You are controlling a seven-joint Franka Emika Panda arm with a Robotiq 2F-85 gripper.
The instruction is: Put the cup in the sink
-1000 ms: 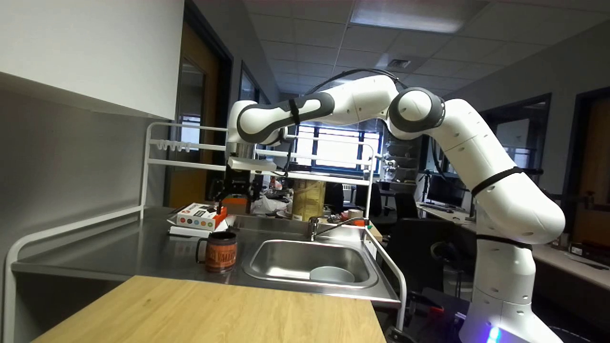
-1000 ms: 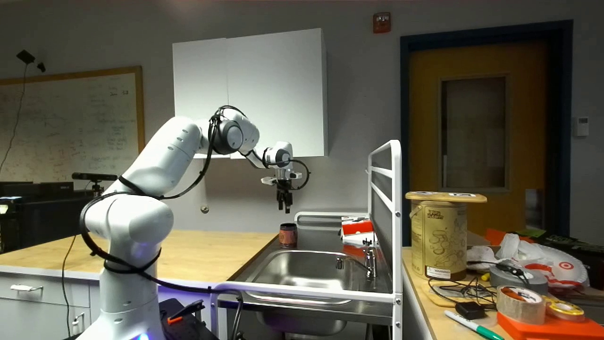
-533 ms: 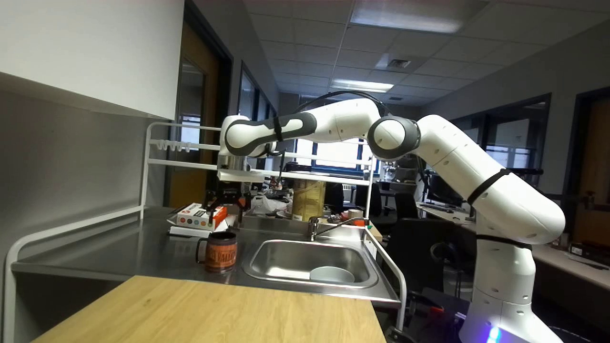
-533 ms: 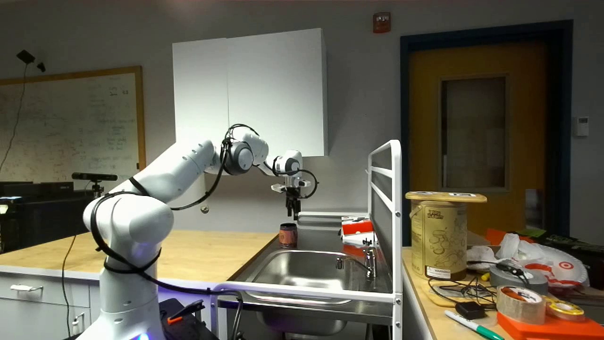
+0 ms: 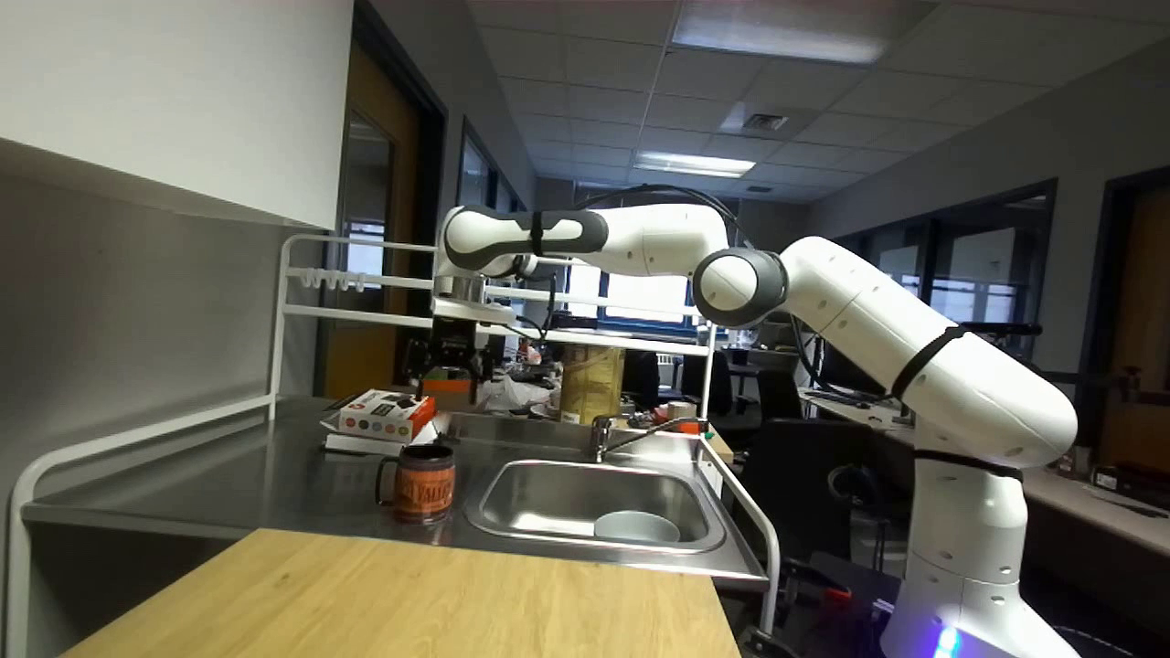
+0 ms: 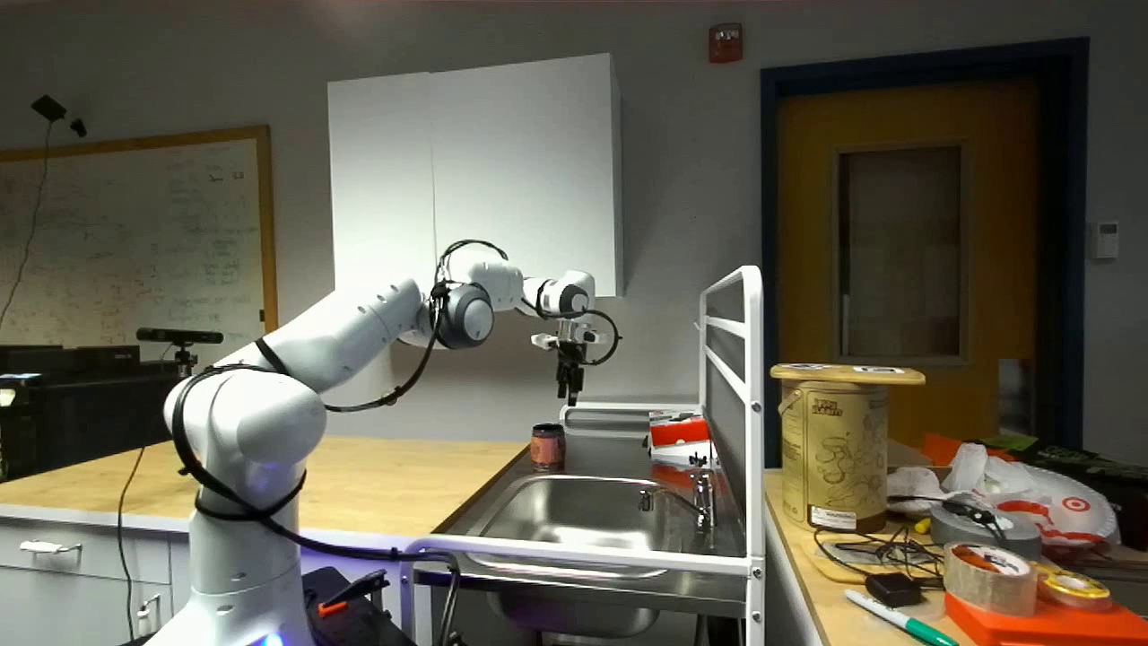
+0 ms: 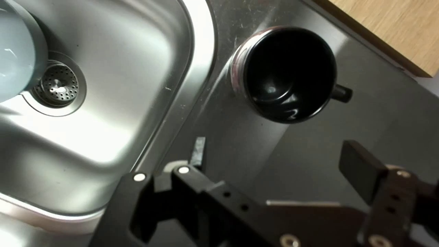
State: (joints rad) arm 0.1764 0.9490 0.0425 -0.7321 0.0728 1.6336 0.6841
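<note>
Beside the rectangular stainless-steel sink [image 5: 567,493], on the grey steel countertop [image 5: 311,480], the black-handled reddish-orange cup [image 5: 424,486] stands upright and unheld. Above hangs the black two-fingered gripper [image 7: 277,159], its fingers spread well apart, gripping nothing. None of the moving seems done: closing in, grasp, lift, carry and release all remain.

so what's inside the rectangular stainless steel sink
The sink holds a round pale-grey bowl-like object and a perforated metal drain strainer; whatever lies beneath that object is hidden.
</note>
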